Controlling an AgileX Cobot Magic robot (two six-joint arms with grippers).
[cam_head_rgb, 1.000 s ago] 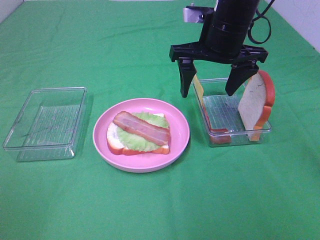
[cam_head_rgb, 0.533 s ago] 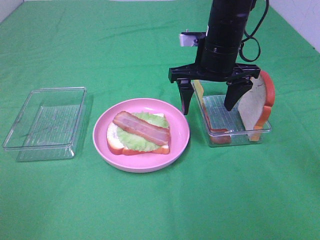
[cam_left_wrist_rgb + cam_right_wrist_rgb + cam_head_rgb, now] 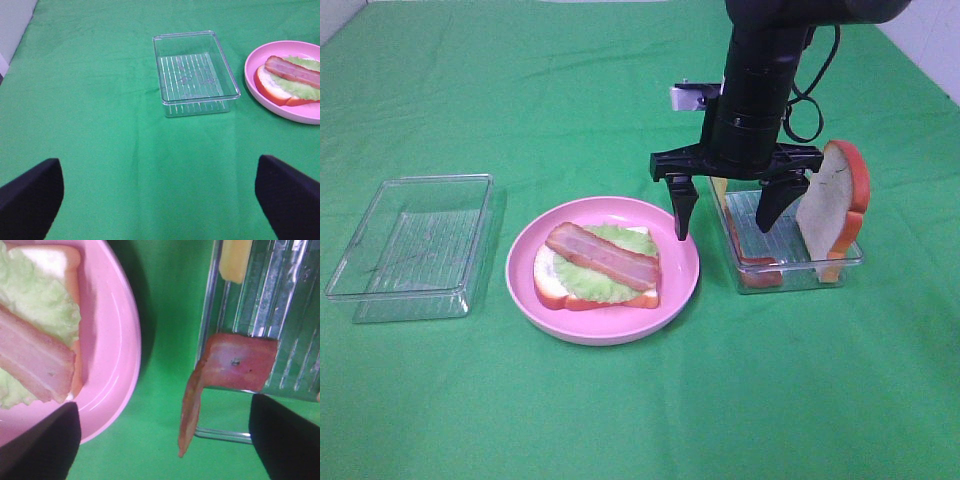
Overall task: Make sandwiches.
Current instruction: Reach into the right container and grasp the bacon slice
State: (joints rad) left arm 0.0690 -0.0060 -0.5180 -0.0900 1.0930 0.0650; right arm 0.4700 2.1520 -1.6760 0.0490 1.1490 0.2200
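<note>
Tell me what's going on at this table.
A sandwich is half built: the pink plate holds a bread slice, lettuce and a bacon strip. The right hand hangs open and empty, one finger above the plate, the other above the right tray, which holds more bacon, cheese and an upright bread slice. The left hand is open, holding nothing.

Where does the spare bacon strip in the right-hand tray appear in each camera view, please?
Exterior high: the spare bacon strip lies along the left wall of the right-hand tray, at its near corner.
Left wrist: not in it.
Right wrist: the strip fills the middle, apparently bent over the tray's edge.
Shared landmark: the pink plate shows in all three.
</note>
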